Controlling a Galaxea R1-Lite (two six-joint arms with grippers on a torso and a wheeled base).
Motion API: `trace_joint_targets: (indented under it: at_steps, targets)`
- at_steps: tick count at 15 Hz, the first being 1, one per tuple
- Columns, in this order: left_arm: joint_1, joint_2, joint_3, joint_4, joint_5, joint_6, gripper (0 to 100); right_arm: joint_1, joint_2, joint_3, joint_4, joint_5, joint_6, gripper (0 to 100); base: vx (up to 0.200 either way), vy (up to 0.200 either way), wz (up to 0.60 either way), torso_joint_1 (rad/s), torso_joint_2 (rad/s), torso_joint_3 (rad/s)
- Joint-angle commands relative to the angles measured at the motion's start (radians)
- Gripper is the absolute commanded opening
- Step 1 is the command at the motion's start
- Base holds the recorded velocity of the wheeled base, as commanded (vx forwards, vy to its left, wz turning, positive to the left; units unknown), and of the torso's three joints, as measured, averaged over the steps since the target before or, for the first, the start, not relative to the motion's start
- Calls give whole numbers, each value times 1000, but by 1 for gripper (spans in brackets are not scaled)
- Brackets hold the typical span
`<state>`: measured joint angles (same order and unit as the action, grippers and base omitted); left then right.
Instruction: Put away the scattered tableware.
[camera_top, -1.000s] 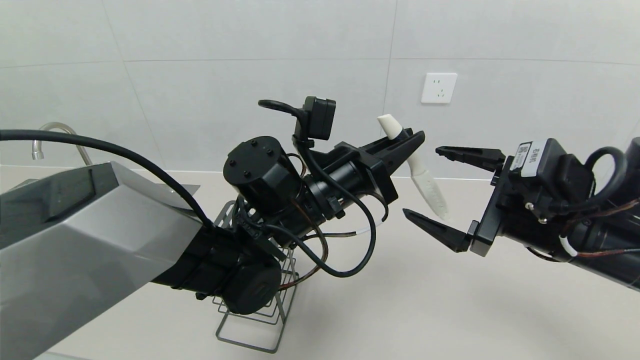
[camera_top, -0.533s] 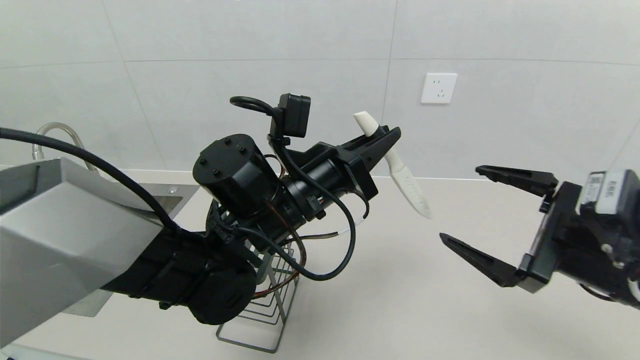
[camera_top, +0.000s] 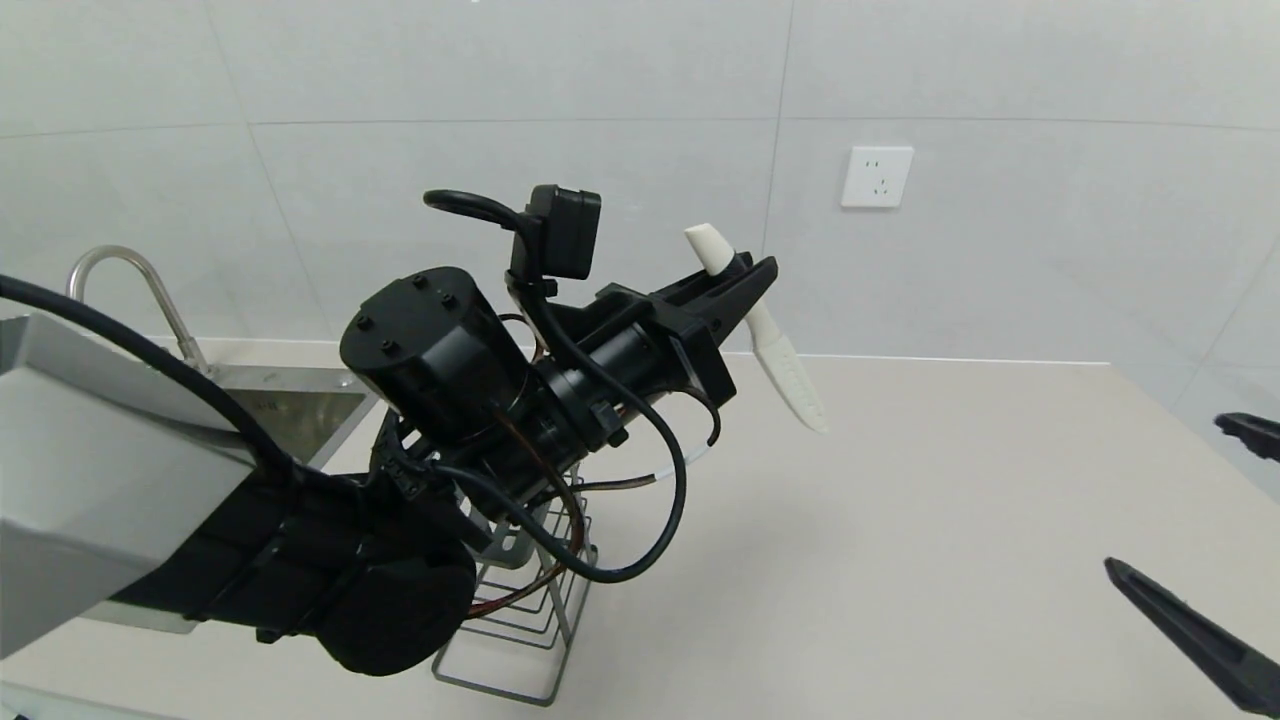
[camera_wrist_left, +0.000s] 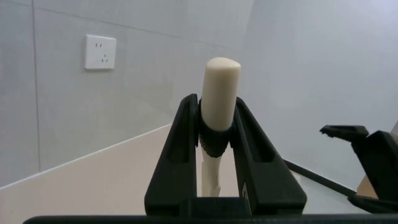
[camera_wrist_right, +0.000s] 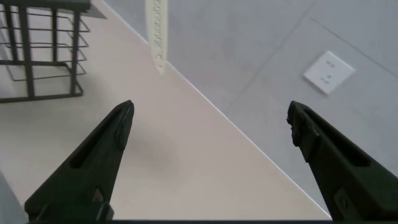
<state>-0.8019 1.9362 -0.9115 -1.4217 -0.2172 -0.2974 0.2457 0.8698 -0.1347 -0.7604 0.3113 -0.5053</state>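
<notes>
Head view, nearest first: wire rack (camera_top: 530, 640) stands on the beige worktop (camera_top: 900, 520) at the lower edge, partly hidden behind the left arm. Right tool (camera_top: 1165, 492) sits at the far right edge, spread wide, nothing between its fingers, well above the worktop.

Further out, left tool (camera_top: 745, 275) is raised well above the worktop, closed on a white knife (camera_top: 775, 345). Grip is on the handle, with the rounded butt sticking up past the fingers. Blade hangs down, slanting toward the robot's right, tip in the air and touching nothing. Knife is well apart from the right tool and above and to the right of the rack.

Left wrist view: left tool (camera_wrist_left: 214, 102) fingers press both sides of the white knife (camera_wrist_left: 221, 87) handle, a dark collar between them. Right tool (camera_wrist_left: 339, 165) is further off.

Right wrist view: right tool (camera_wrist_right: 210, 112) gaping, worktop (camera_wrist_right: 186, 162) bare between the fingers. Beyond it, the knife's blade tip (camera_wrist_right: 157, 31) hangs down, dotted along its face. Wire rack (camera_wrist_right: 43, 50) stands to one side of it.

Further back in the head view: sink (camera_top: 290, 405) set into the worktop on the left, curved metal faucet (camera_top: 120, 270) behind it. Grey tiled wall at the back, with a white socket (camera_top: 877, 176) on it.
</notes>
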Motion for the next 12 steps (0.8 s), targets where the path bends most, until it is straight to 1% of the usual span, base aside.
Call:
trace_joint_targets:
  at_steps: [1, 2, 4, 5, 6, 8, 9, 10, 11, 12]
  targets:
    - [-2, -42, 17, 0, 2, 0, 0, -128, -219, 12, 131, 3, 28, 100, 0, 0, 0, 0, 0, 0]
    - [1, -54, 36, 0, 2, 1, 0, -138, -245, 17, 150, 3, 36, 100, 0, 0, 0, 0, 0, 0]
    - [3, -120, 120, 9, 4, 17, 0, -160, -334, 29, 156, 3, 56, 100, 0, 0, 0, 0, 0, 0]
    - [3, -140, 140, 12, 4, 21, 0, -164, -374, 30, 158, 2, 56, 100, 0, 0, 0, 0, 0, 0]
    - [1, -157, 155, 12, 4, 23, 0, -191, -428, 37, 162, 2, 56, 100, 0, 0, 0, 0, 0, 0]
    - [3, -178, 177, 12, 4, 24, 0, -214, -526, 78, 162, 2, 51, 100, 0, 0, 0, 0, 0, 0]
    - [3, -184, 181, 10, 4, 32, 0, -214, -572, 106, 164, 2, 53, 100, 0, 0, 0, 0, 0, 0]
    - [3, -187, 184, 10, 4, 49, 0, -224, -617, 125, 165, 0, 53, 100, 0, 0, 0, 0, 0, 0]
    - [3, -191, 184, 12, 4, 58, 0, -243, -647, 133, 176, -1, 56, 100, 0, 0, 0, 0, 0, 0]
    - [1, -191, 186, 12, 4, 58, 0, -252, -663, 133, 193, -1, 59, 100, 0, 0, 0, 0, 0, 0]
